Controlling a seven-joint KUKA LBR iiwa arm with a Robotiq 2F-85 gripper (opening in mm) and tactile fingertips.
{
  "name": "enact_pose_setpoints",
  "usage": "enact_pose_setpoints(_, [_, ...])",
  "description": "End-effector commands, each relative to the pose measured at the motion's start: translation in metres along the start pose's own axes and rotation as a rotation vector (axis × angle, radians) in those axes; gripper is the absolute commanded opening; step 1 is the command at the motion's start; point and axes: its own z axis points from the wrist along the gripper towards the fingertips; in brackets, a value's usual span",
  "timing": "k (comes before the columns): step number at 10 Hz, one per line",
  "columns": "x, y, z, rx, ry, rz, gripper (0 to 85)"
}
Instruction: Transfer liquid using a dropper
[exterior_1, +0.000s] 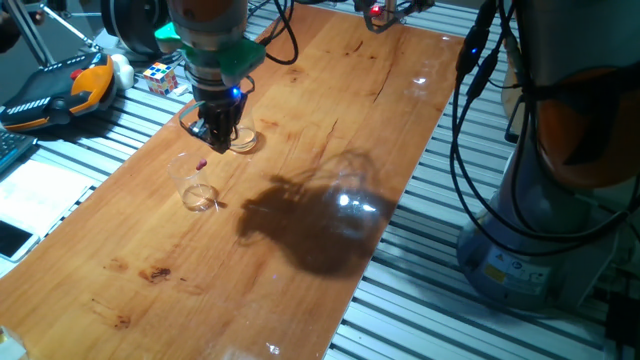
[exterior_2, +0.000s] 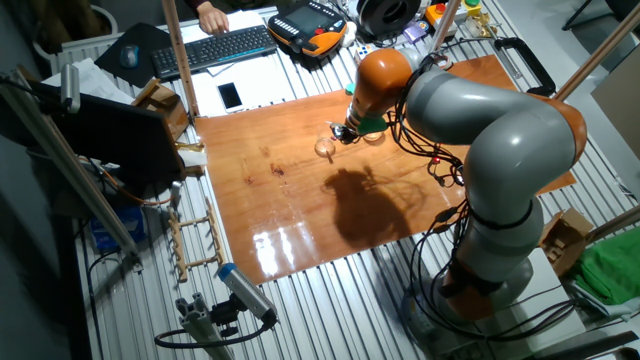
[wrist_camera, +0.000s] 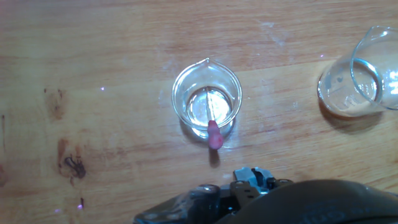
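Dropper (exterior_1: 201, 164) first: in one fixed view its small magenta end shows at the rim of a clear cup (exterior_1: 197, 188) standing on the wooden surface (exterior_1: 300, 200). The pincer (exterior_1: 220, 137) hangs just behind that cup, pointing straight down from the orange-and-grey arm (exterior_1: 205, 30), well above the surface, near a second clear cup (exterior_1: 243, 140). Whether its black fingers are apart or closed I cannot tell from here — they seem to hold nothing. Right of the cups the boards lie wide and bare up to the far edge; off the left edge sit a teach pendant (exterior_1: 60, 90) and a colour cube (exterior_1: 160, 76).

From the other fixed view, the arm (exterior_2: 480, 130) bends over the surface (exterior_2: 300, 210) from its base at the right and reaches to the far side, where the cups (exterior_2: 327, 147) are tiny. A keyboard (exterior_2: 215, 48) and a phone (exterior_2: 230, 95) lie beyond the far edge.

In the hand view, the dropper (wrist_camera: 212, 121) leans inside the middle cup (wrist_camera: 206, 102), magenta bulb over the near rim, tip in the thin clear liquid (wrist_camera: 196, 112). The other cup (wrist_camera: 360, 81) stands well apart at the right edge. The pincer's dark body shows at the bottom, with part of its jaws.
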Motion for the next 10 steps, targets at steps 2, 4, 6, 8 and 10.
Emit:
enact_pose_setpoints(2, [0.0001,0.0000,0.0001,-0.003,0.017,-0.014,1.0])
enact_pose_setpoints(4, [0.0001,0.0000,0.0001,0.007,0.032,-0.064,1.0])
enact_pose_setpoints(6, [0.0001,0.0000,0.0001,0.005,0.035,-0.089,1.0])
enact_pose_setpoints(8, [-0.0004,0.0007,0.0007,0.007,0.017,-0.089,1.0])
enact_pose_setpoints(10, [-0.0030,0.0061,0.0027,0.005,0.000,-0.090,21.3])
